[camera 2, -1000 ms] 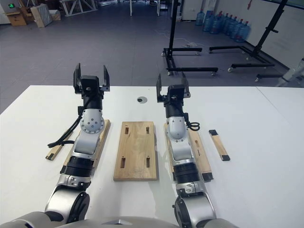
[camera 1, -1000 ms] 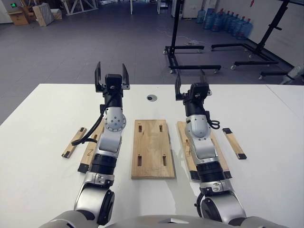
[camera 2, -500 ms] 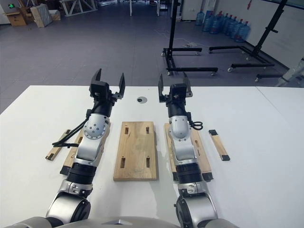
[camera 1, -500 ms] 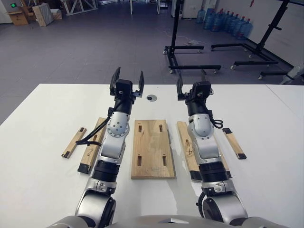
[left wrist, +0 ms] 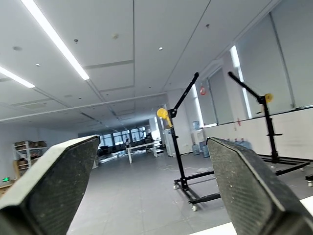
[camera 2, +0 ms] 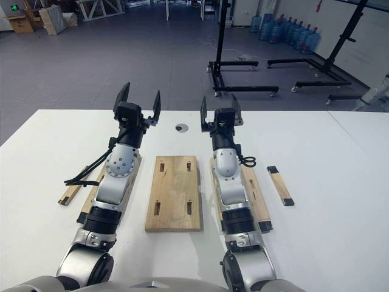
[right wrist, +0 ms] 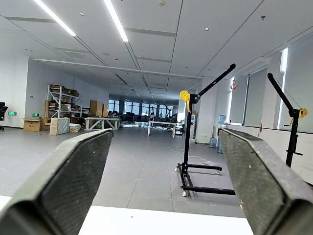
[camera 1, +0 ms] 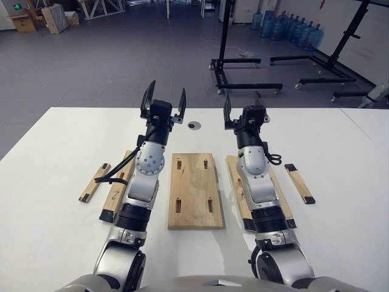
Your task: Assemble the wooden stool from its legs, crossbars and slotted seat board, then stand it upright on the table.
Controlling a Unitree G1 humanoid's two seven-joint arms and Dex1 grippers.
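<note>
The left gripper (camera 1: 166,97) and right gripper (camera 1: 242,103) hung spread and empty over the white table (camera 1: 55,146). Between the forearms the slotted seat board (camera 1: 195,190) lay flat, with the left crossbar (camera 1: 94,182) and right crossbar (camera 1: 299,183) outermost. Black wheeled stands (camera 1: 246,61) stood on the grey floor behind. The arms hid much of the left leg (camera 1: 115,196) and right leg (camera 1: 238,188).

2 arms forward, left tool (camera 1: 164,98) and right tool (camera 1: 242,105) upturned, each spread wide.

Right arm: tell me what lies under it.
A flat wooden plank lies on the table beneath the right arm. Its edges and a dark near end show; its middle is covered.
</note>
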